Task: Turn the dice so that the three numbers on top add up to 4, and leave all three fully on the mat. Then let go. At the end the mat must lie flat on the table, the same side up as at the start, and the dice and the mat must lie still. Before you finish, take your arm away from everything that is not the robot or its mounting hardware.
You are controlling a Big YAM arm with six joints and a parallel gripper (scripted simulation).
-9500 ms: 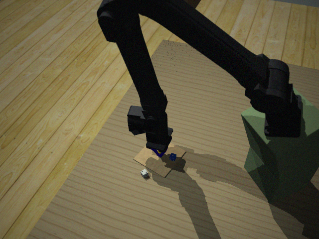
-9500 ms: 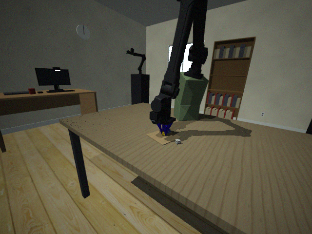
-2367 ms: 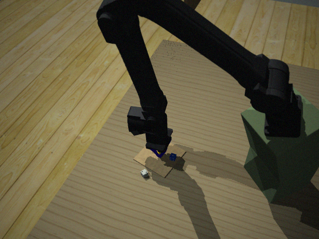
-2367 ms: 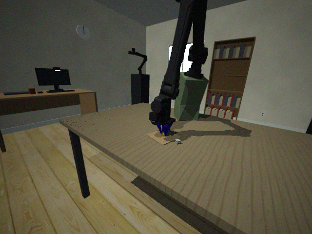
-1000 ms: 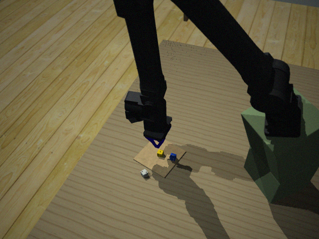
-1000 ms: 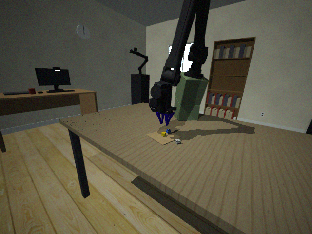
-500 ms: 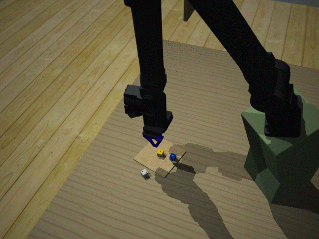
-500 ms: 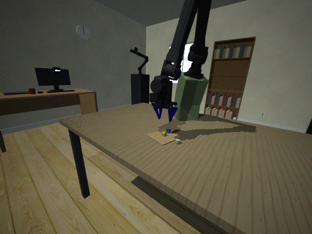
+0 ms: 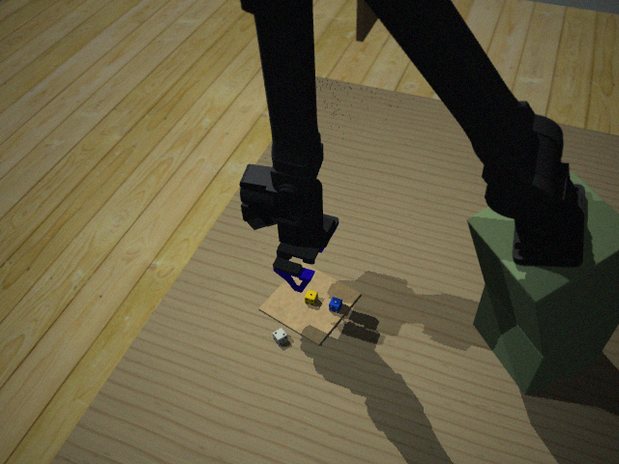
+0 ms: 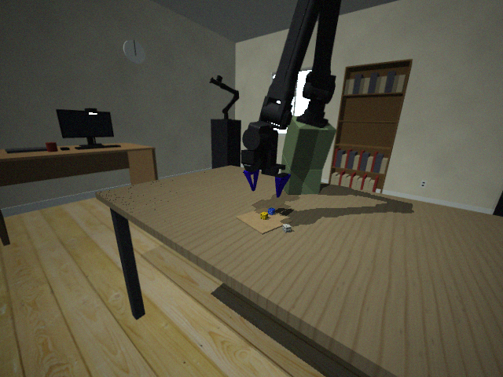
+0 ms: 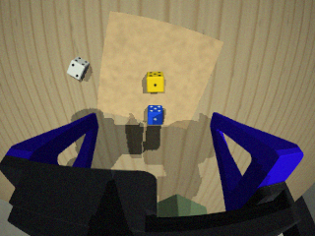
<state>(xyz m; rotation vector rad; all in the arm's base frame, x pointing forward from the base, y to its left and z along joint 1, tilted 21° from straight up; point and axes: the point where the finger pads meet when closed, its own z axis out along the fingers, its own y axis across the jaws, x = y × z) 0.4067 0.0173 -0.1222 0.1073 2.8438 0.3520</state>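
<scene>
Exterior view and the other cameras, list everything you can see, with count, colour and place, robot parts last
Dice: three. Yellow die and blue die on the mat; white die on the table, just off the mat.
Mat: one, tan, flat on the table.
Table: one, brown wood.
Pedestal: one, green, on the table.
Desk: one, brown, with black monitor, by the wall.
Bookshelf: one, brown, far wall.
Clock: one, pale, on the wall.
Arm: one, black, on the pedestal.
Gripper: one, blue fingers, open, above the mat.
</scene>
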